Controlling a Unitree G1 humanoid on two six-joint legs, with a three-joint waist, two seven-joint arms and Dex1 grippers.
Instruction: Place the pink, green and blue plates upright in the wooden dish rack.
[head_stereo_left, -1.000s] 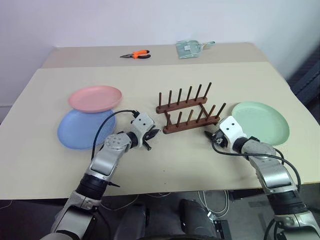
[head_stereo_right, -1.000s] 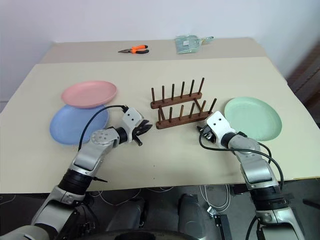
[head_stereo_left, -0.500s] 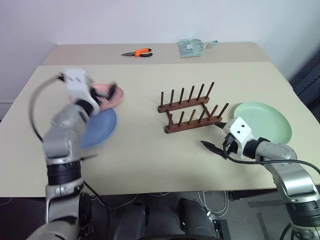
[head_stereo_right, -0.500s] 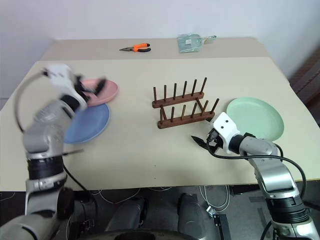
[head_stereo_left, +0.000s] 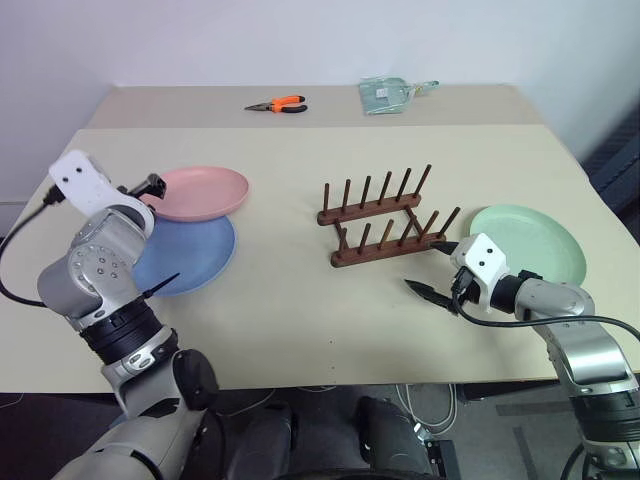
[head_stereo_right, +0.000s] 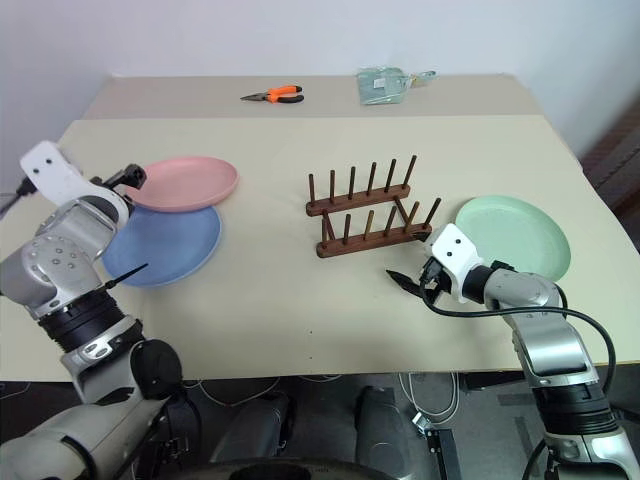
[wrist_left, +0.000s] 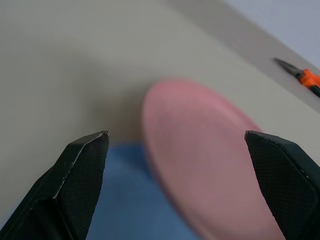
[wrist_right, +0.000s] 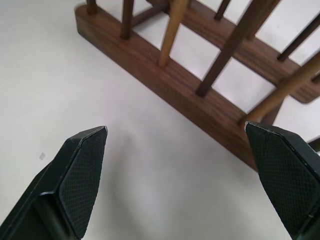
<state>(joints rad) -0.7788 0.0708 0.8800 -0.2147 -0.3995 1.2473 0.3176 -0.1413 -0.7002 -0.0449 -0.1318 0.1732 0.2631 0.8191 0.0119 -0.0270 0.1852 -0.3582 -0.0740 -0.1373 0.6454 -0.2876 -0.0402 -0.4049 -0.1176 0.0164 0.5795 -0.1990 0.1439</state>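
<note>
Wooden dish rack (head_stereo_left: 383, 223) stands mid-tabletop (head_stereo_left: 300, 300) with nothing between its pegs. Pink plate (head_stereo_left: 198, 192) overlaps blue plate (head_stereo_left: 185, 255) left; green plate (head_stereo_left: 530, 240) lies right. Orange pliers (head_stereo_left: 277, 104) sit far back. Left tool (wrist_left: 175, 165) and right tool (wrist_right: 175, 165) gape wide, holding nothing.

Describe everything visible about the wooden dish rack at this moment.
The rack is small, dark brown wood: two parallel base bars, each with six upright round pegs. It stands level near the middle of the table, angled slightly, and holds no plates. Nothing touches it; the right gripper hangs open just in front of its near bar.
</note>
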